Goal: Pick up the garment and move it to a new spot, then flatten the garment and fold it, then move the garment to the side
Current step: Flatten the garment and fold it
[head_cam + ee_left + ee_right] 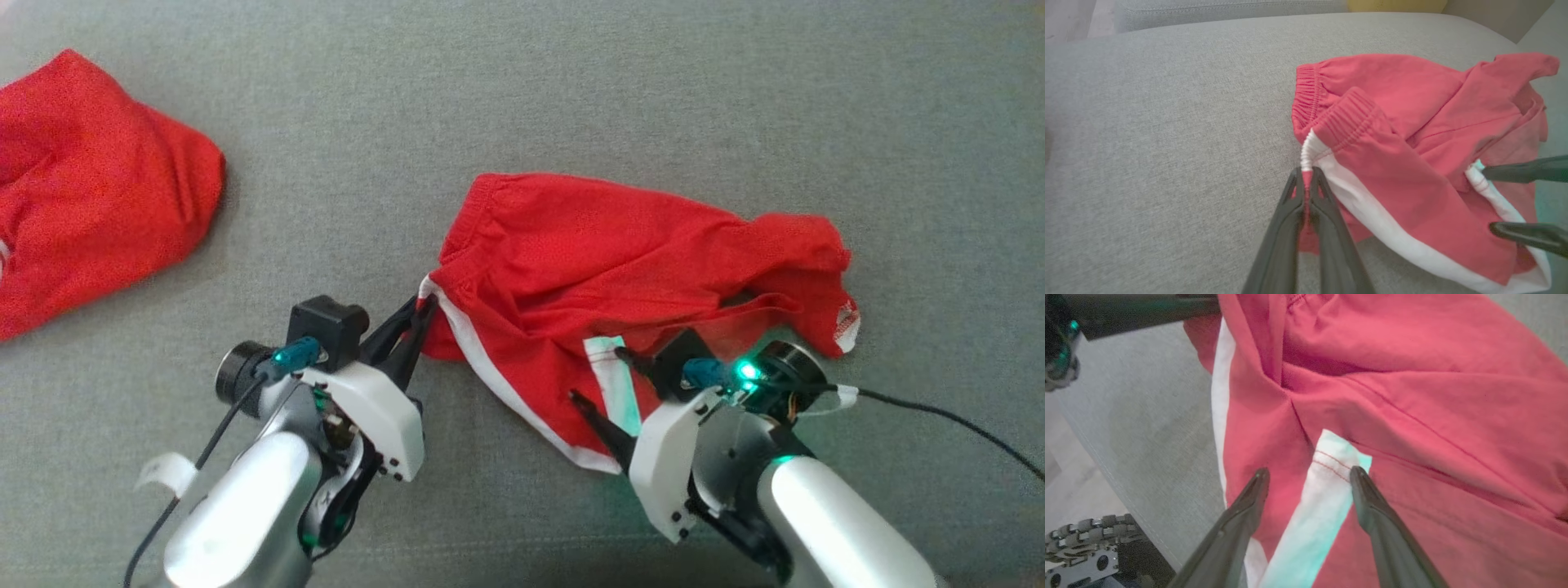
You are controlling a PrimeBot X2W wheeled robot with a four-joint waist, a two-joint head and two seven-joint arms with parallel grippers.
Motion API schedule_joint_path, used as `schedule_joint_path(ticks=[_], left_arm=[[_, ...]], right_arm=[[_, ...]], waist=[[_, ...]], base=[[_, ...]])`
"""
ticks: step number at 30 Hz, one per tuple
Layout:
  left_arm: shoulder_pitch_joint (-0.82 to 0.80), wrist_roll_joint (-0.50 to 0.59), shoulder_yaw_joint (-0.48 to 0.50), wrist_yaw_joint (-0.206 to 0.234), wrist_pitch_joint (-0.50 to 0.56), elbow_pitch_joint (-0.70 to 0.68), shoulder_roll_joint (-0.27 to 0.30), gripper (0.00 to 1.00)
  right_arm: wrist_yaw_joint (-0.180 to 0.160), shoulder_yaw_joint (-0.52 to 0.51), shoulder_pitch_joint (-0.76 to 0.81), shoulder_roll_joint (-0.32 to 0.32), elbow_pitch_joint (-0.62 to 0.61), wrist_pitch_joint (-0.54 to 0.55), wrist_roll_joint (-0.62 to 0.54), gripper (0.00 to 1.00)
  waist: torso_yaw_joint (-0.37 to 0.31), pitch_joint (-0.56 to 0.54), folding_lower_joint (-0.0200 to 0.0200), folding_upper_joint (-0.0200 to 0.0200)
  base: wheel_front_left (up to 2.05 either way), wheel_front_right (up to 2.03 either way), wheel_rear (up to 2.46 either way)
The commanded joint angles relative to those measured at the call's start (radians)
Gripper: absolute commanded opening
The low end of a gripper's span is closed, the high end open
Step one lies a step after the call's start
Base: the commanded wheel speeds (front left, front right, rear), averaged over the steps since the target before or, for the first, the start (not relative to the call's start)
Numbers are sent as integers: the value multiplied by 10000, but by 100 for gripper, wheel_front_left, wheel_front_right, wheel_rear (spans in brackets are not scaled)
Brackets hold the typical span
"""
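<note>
left forearm (pixel 245 514) and right forearm (pixel 833 523) are glossy silver tubes, each with a white wrist shell (pixel 380 416) dotted with small dark screws. left gripper (pixel 422 310) and right gripper (pixel 600 376) have slim dark fingers. a black cable (pixel 939 412), a teal connector (pixel 294 355) and a green light (pixel 747 371) sit at the wrists.

A grey woven cushion (pixel 571 98) spreads broad and flat before me. On it, to my far left, lies a second red cloth (pixel 90 188), rumpled and partly out of sight. At the far side rises a grey back cushion (pixel 1229 8), with something yellow (pixel 1396 5) beyond it. Near me, past the seamed edge, is pale floor (pixel 1073 498).
</note>
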Motion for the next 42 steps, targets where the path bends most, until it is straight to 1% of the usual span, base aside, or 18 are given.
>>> schedule_joint_path(ticks=[1,4,5,6,7,12,14,17,20,21,27,31,32,35,38,42], left_arm=[[-443,19,291,16,-106,-254,109,0],[-493,14,267,14,-188,-228,60,0],[-506,11,265,14,-219,-217,49,0],[-517,1,270,15,-259,-210,38,0],[-527,-4,275,20,-302,-205,29,0],[-526,25,354,124,-627,-249,38,0],[-461,40,449,252,-862,-384,41,0],[-295,40,657,505,-1229,-763,72,0],[-126,15,908,769,-1475,-1351,169,0],[-59,0,1065,909,-1542,-1844,273,0],[-129,-4,1401,1166,-1396,-3477,586,0],[-453,-77,1582,1208,-1201,-4344,667,0],[-453,-77,1582,1208,-1201,-4344,667,0],[-844,-192,1722,1186,-936,-4897,713,0],[-1175,-386,1888,1175,-555,-5374,805,0],[-1560,-795,2027,1037,-55,-5892,884,0]], right_arm=[[39,154,-280,-50,-299,18,-139,100],[39,140,-435,-62,-87,145,-514,100],[39,100,-453,-37,-39,174,-598,79],[39,63,-471,-22,-3,194,-694,45],[39,-8,-474,11,12,171,-752,0],[39,-774,-125,326,-208,-185,-728,0],[39,-1248,187,494,-519,-537,-597,0],[39,-2008,665,726,-1207,-1342,-337,0],[39,-2837,1010,882,-1920,-2113,-186,0],[39,-3339,1097,962,-2382,-2575,-104,0],[39,-4420,775,1046,-3513,-3400,124,0],[39,-5164,196,882,-4112,-3788,207,0],[39,-5164,196,882,-4112,-3788,207,0],[39,-5775,-375,710,-4544,-3983,221,0],[39,-6275,-809,579,-4889,-3997,231,0],[39,-6691,-1118,471,-5050,-3824,404,0]], waist=[[30,40,0,0],[74,136,0,0],[81,160,0,0],[85,184,0,0],[87,206,0,0],[97,205,0,0],[88,123,0,0],[66,-58,0,0],[-2,-299,0,0],[-57,-478,0,0],[-253,-1066,0,0],[-341,-1419,0,0],[-341,-1419,0,0],[-378,-1682,0,0],[-408,-1937,0,0],[-424,-2100,0,0]], base=[[0,0,0],[0,0,0],[0,0,0],[0,0,0],[0,0,0],[0,0,0],[0,0,0],[0,0,0],[0,0,0],[0,0,0],[0,0,0],[0,0,0],[0,0,0],[0,0,0],[0,0,0],[0,0,0]])
